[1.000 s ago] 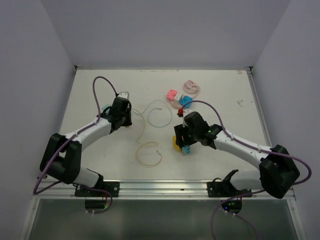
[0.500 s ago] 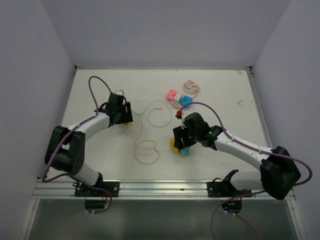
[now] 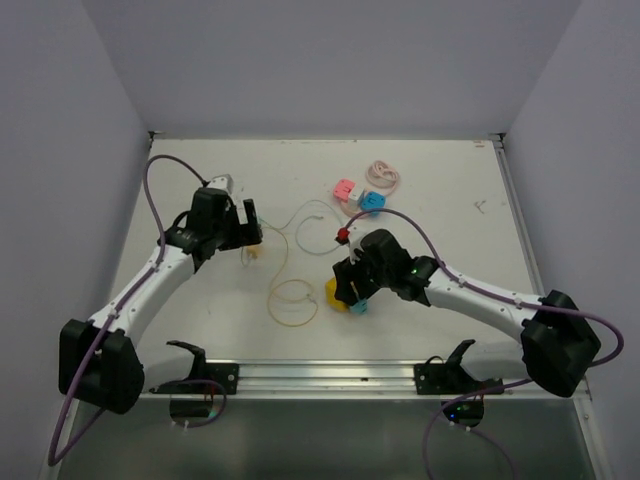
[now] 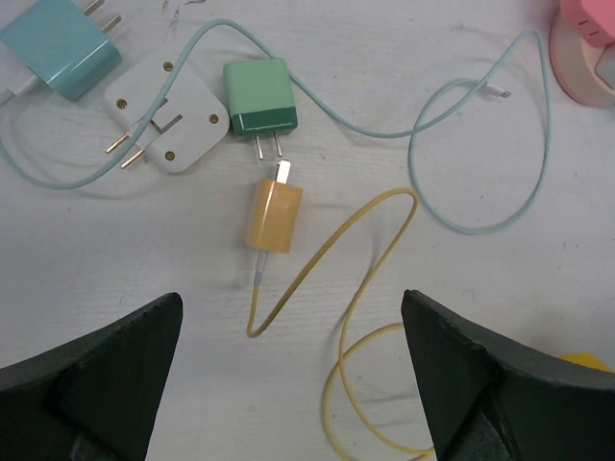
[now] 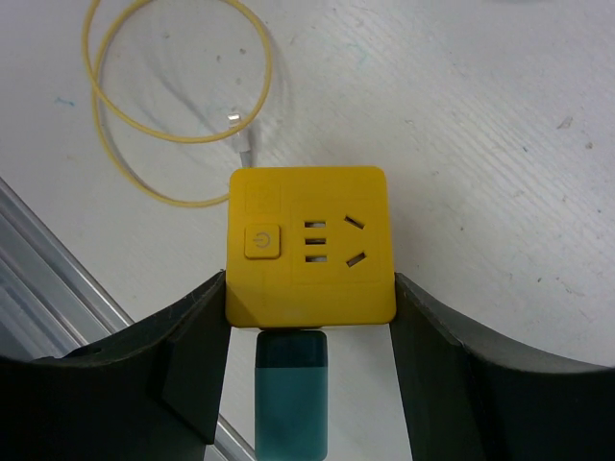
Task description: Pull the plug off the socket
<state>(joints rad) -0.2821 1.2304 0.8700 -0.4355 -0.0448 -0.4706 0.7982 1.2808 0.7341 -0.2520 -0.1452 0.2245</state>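
Observation:
A yellow cube socket [image 5: 309,245] sits clamped between the fingers [image 5: 197,336] of my right gripper [image 5: 309,288], which is shut on its two sides. A teal plug [image 5: 293,394] is still seated in the socket's near face. From above, the socket [image 3: 333,294] and right gripper [image 3: 350,290] are at the table's middle front. My left gripper [image 4: 291,317] hangs open above a yellow plug [image 4: 273,214] that lies loose on the table, its yellow cable [image 4: 365,288] looping away. In the top view the left gripper [image 3: 252,226] is just above that plug [image 3: 252,254].
A green plug [image 4: 260,96], a white adapter [image 4: 165,113] and a teal plug [image 4: 60,43] lie just beyond the yellow plug. Pink and blue sockets [image 3: 345,189] and a pink cable coil [image 3: 383,175] lie at the back. The metal rail [image 5: 38,279] runs close by the held socket.
My left gripper has opened wide, let go of the yellow plug and risen above it. The right arm has carried the socket a little to the left.

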